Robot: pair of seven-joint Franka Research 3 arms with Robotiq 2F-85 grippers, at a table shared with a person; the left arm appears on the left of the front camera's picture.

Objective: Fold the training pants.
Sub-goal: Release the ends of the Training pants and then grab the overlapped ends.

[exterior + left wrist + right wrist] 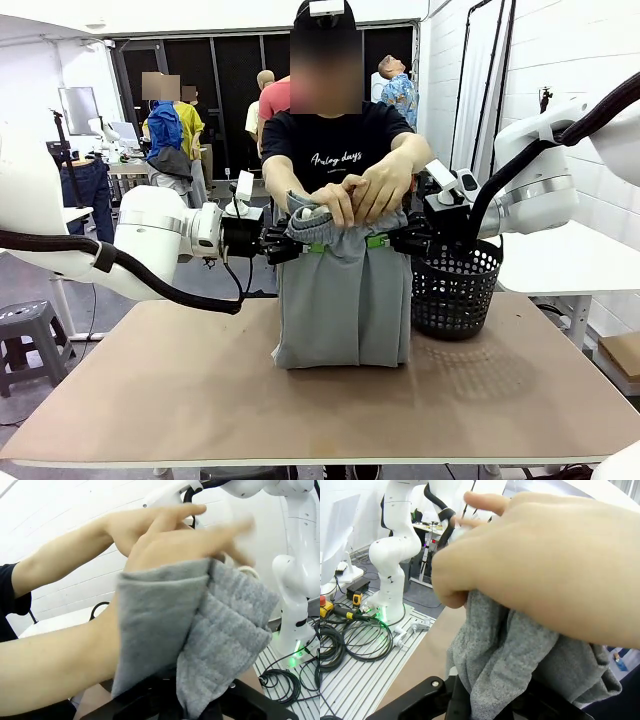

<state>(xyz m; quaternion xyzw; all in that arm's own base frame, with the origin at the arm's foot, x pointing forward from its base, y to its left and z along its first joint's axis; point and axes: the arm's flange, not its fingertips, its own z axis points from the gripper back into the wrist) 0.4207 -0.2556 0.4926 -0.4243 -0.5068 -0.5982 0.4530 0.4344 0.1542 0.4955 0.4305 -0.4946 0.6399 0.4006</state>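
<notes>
Training pants (345, 300), clamped: left pincer (306, 245), right pincer (384, 241)

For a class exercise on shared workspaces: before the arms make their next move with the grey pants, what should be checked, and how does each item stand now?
1. Left gripper shut on the training pants at the waistband: ok.
2. Right gripper shut on the waistband: ok.
3. Person's hands off the cloth: not ok, both rest on the waistband between the grippers.
4. Pants hanging flat, hem on the table: ok.
5. Basket apart from the pants: cannot tell, it stands close beside them.
</notes>
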